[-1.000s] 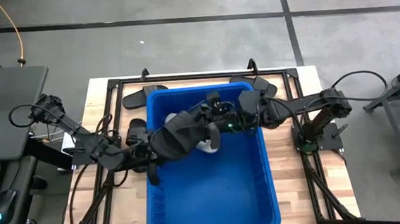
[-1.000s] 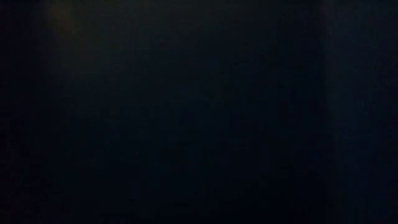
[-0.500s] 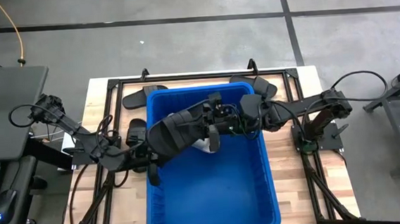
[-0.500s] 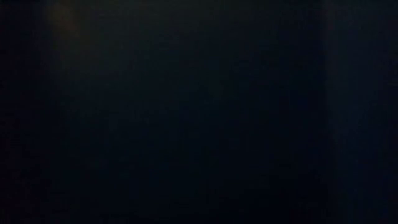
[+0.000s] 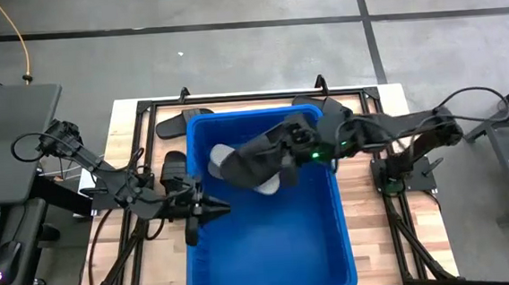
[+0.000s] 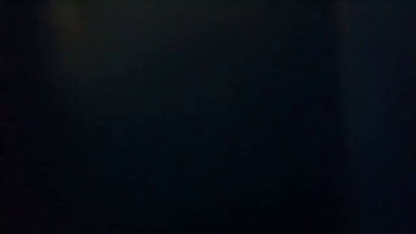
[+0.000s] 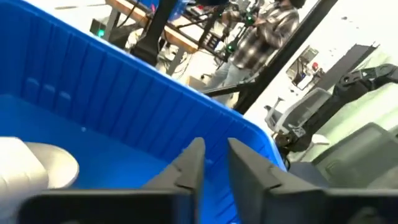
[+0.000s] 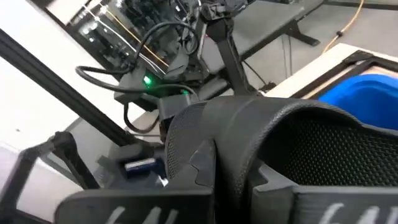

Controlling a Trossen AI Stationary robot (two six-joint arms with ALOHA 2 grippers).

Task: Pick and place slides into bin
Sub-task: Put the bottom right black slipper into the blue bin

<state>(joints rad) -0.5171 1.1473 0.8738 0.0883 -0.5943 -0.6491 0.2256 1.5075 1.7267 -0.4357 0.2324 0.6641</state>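
High view – bin: the bright-blue tub (image 5: 270,240) sat at the frame centre on the wooden table (image 5: 367,215), its ribbed walls deep and its lower half bare.
High view – slide held: a black slide (image 5: 256,158), wide strap up, hung over the upper part of the bin.
High view – right gripper: the right gripper (image 5: 298,142) was clamped on that slide's right end, above the bin's upper right.
High view – left gripper: the left gripper (image 5: 216,208) sat at the bin's left wall, fingers pointing right with only a narrow gap between them, holding nothing.
High view – other slides: a light grey slide (image 5: 222,153) lay inside the bin at upper left, partly under the held one; black slides (image 5: 174,124) lay on the table at the bin's upper left, left and upper right.
Low view: dark, nothing could be told.
Left wrist view: the blue wall (image 7: 124,106) ran across the frame; a grey slide (image 7: 37,163) showed at lower left; a person (image 7: 261,34) stood beyond, at the top.
Right wrist view: the black slide (image 8: 267,143) filled the lower frame against the fingers; a blue bin corner (image 8: 357,93) showed at right.
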